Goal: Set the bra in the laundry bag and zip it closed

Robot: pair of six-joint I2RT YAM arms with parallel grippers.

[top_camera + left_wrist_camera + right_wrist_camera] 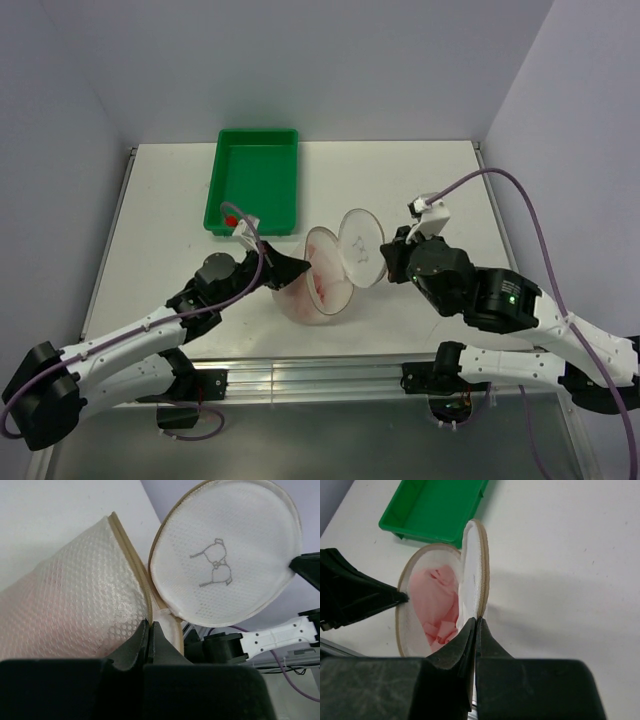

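**Bag held open at both rims, bra inside**

Widest of all, a white table, hemmed by pale walls at the back and on both sides, with a metal rail along the near edge. Plenty of bare surface along the far right and down the left side. Much tighter at mid-table, with both arms reaching in from the near corners.

Next in size, a green tray at the back left, with its long sides running away from the arms. Far end close to the table's back edge, near end just beside the left wrist.

Then the laundry bag at mid-table, just in front of the tray's near right corner. Open like a clamshell, with the deeper half tipped toward the left arm and the round lid standing upright to its right. Tan zipper tape around both rims, unzipped. Open tabletop beyond the lid, toward the right wall.

Inside the deeper half, the bra, pale pink and bunched within the rim. Clearly seen through the opening from the right wrist view and faintly through the mesh from the left wrist view.

At the left rim, the left gripper, tips pressed together on the zipper tape of the deeper half. At the lid, the right gripper, tips likewise squeezed onto the lid's edge, seen edge-on from its own camera.

Smallest, a dark printed mark on the lid's flat mesh face.
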